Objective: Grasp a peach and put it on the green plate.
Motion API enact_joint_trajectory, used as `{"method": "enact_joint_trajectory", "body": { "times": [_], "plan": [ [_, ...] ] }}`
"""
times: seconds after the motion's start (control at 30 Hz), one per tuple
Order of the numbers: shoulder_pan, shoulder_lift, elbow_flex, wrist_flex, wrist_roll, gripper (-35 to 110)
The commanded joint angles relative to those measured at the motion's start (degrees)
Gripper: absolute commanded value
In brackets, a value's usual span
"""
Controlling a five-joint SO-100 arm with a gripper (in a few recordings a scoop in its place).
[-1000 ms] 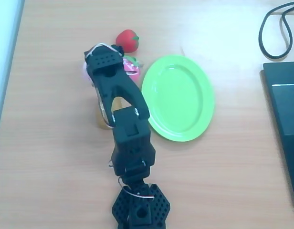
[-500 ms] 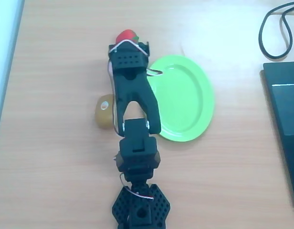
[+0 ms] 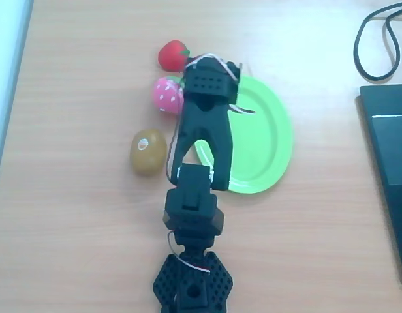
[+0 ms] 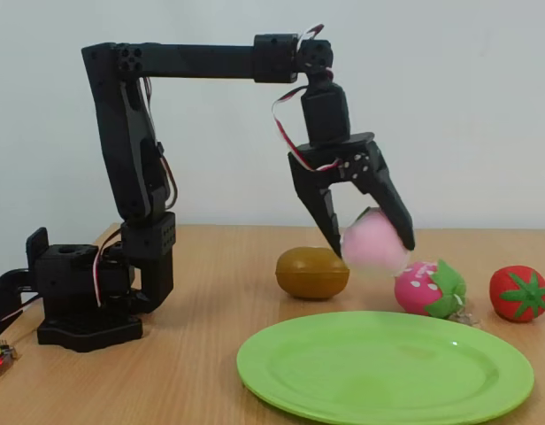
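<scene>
The peach (image 4: 373,241) is seen pinched between the two fingers of the gripper (image 4: 372,243) in the fixed view, lifted clear of the table (image 4: 202,372). It is blurred, so its leaf marks cannot be made out. In the overhead view the peach is hidden under the arm's wrist.

Key relation: the green plate (image 4: 387,390) lies below the held peach and towards the camera in the fixed view. In the overhead view the gripper head (image 3: 211,81) is seen over the plate's (image 3: 266,137) left rim, with most of the plate lying to the right of it. The plate's long axis runs near to far in the overhead view, tilted slightly. It is judged that a short carry to the right is needed to bring the peach over the plate's middle, and then a lowering and release.

Count: one peach, one green plate, one arm. Three other toy fruits are noted: one strawberry (image 3: 167,93), pink with white dots, just left of the gripper head; one red fruit with a green top (image 3: 174,55), far of the strawberry; one kiwi (image 3: 147,151), brown, nearer the arm's base. All three rest on the table left of the plate, none on it. Nothing lies on the plate.

A dark cable (image 3: 382,39) and a dark flat device (image 3: 391,169) are noted at the right edge.
</scene>
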Motion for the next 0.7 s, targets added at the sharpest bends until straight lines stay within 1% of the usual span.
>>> {"method": "enact_joint_trajectory", "body": {
  "times": [0.0, 0.3, 0.47, 0.67],
  "plan": [
    [4.5, -0.5, 0.7, 0.9, -0.4, 33],
    [11.3, -9.5, -0.9, 1.1, 0.2, 34],
    [12.3, -12.6, -1.6, 1.1, 1.0, 35],
    [11.8, -12.3, -1.6, 0.8, 1.0, 36]
  ]
}}
